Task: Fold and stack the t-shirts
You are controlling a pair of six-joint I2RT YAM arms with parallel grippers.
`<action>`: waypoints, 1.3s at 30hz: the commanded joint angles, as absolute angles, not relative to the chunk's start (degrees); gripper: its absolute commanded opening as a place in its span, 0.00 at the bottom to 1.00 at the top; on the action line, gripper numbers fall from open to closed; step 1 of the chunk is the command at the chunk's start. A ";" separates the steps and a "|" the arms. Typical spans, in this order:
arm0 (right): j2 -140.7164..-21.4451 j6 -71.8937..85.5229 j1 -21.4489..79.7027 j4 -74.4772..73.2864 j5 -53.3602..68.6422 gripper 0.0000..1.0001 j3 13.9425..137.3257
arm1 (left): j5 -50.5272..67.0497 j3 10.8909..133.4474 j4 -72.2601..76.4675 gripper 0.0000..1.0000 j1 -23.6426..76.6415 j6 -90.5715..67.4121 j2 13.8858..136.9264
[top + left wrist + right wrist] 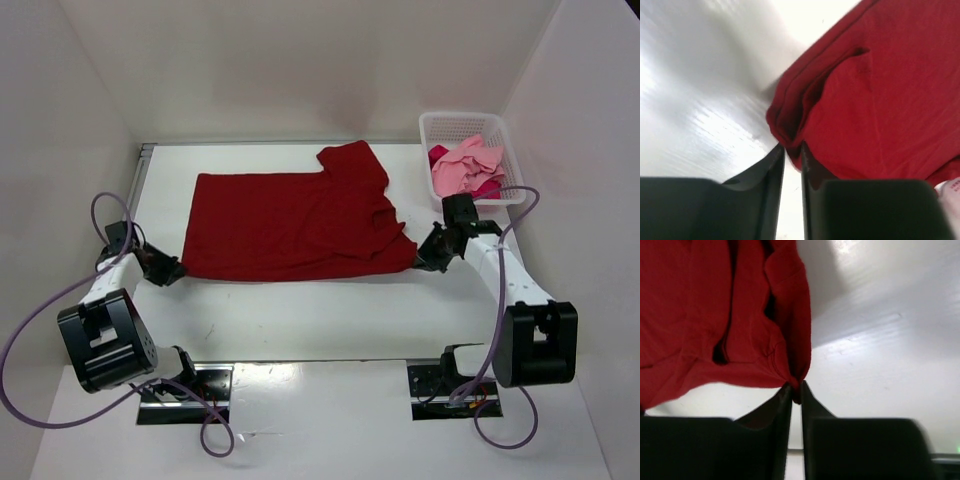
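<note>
Dark red t-shirt (290,225) lies flat at the centre of the bench (300,320). Left pincer (792,150) and right pincer (795,389) each pinch one lower corner; they should lift together, evenly, so the fold is straight.

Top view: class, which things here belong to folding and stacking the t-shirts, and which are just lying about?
Belong to the job: red shirt, pink shirt, crimson shirt, left gripper, right gripper.

Just lying about: basket, which holds the pink and crimson shirts; table.
</note>
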State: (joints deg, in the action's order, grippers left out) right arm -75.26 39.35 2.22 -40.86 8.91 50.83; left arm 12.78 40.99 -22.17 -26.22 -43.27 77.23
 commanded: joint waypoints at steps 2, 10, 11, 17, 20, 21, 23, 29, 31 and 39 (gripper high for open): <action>-69.70 38.76 1.32 -47.72 9.49 0.28 50.19 | 16.25 39.64 -24.70 0.49 -27.16 -43.77 76.55; -71.36 33.93 1.32 -46.95 11.68 0.50 56.24 | 15.99 43.51 -22.52 1.00 -27.16 -41.04 74.27; -72.76 33.93 1.32 -44.24 13.17 0.42 56.25 | 16.95 43.51 -21.37 0.97 -25.16 -40.44 74.27; -81.29 36.56 11.49 -34.65 15.29 0.00 56.25 | 12.84 44.99 -18.54 0.35 -17.14 -40.43 75.32; -85.94 37.79 12.83 -29.72 15.29 0.09 55.73 | 12.04 46.84 -17.14 0.35 -14.86 -41.22 76.90; -88.22 37.79 13.44 -28.40 15.29 0.18 55.72 | 12.56 47.45 -15.83 0.35 -13.29 -42.18 76.90; -89.64 38.32 13.97 -26.81 15.29 0.42 55.72 | 12.57 47.46 -14.77 0.35 -11.17 -43.07 78.57; -93.51 38.32 14.50 -24.43 15.29 0.50 55.20 | 12.04 46.76 -10.29 0.35 -3.87 -45.79 84.28; -95.18 38.32 15.02 -23.03 16.08 0.48 55.20 | 12.04 45.97 -8.36 0.35 -3.35 -46.32 85.52; -97.73 38.85 15.64 -21.88 16.61 0.44 55.20 | 8.88 44.39 -7.82 0.35 -3.34 -44.65 86.75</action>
